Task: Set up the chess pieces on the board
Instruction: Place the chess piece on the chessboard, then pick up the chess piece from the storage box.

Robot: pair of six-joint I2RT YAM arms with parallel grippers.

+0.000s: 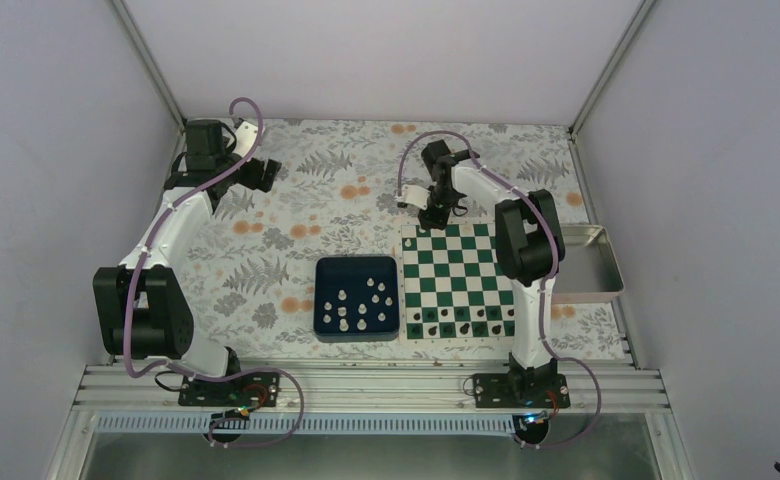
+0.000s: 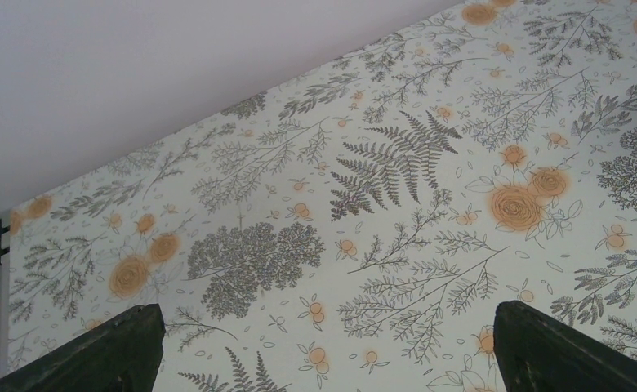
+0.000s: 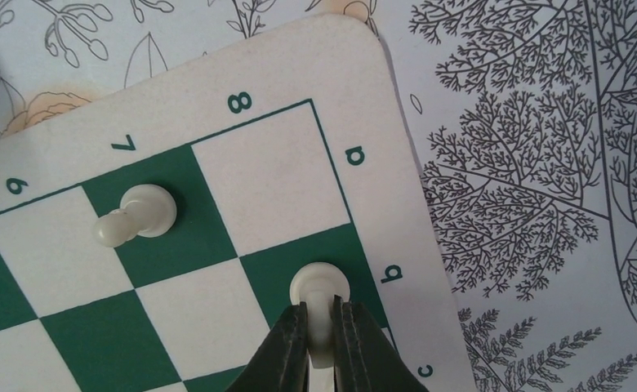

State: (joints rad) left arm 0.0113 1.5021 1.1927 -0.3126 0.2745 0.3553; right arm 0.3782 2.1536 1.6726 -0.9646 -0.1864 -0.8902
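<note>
In the top view the left gripper (image 1: 257, 174) hangs over the floral tablecloth (image 1: 296, 215) at the far left, well apart from everything else. Its own camera shows only the two dark fingertips (image 2: 103, 347), cut off at the bottom corners, spread wide with nothing but cloth between them. Toward the middle sits a dark blue tray (image 1: 356, 262), just beside the board at its 9 o'clock. About ten pale chess pieces (image 1: 362, 323) are scattered in it, too small to tell their kinds. The green and white board (image 1: 456, 270) lies right of the tray. Small black pieces (image 1: 456, 320) fill its near rows, though their count is hard to make out. The right gripper (image 1: 432, 216) reaches down at the board's 11 o'clock corner, which the arm partly hides in the top view. The right wrist view shows that gripper (image 3: 322, 309) clenched on one white piece (image 3: 319, 282), which stands on the green square beside the letter b, its lower part hidden by the fingers. A second white piece (image 3: 140, 214) rests free on the green square by the 7, at 10 o'clock from the held one. At the far right a shiny metal tray (image 1: 591, 265) is partly covered by the right arm.
</note>
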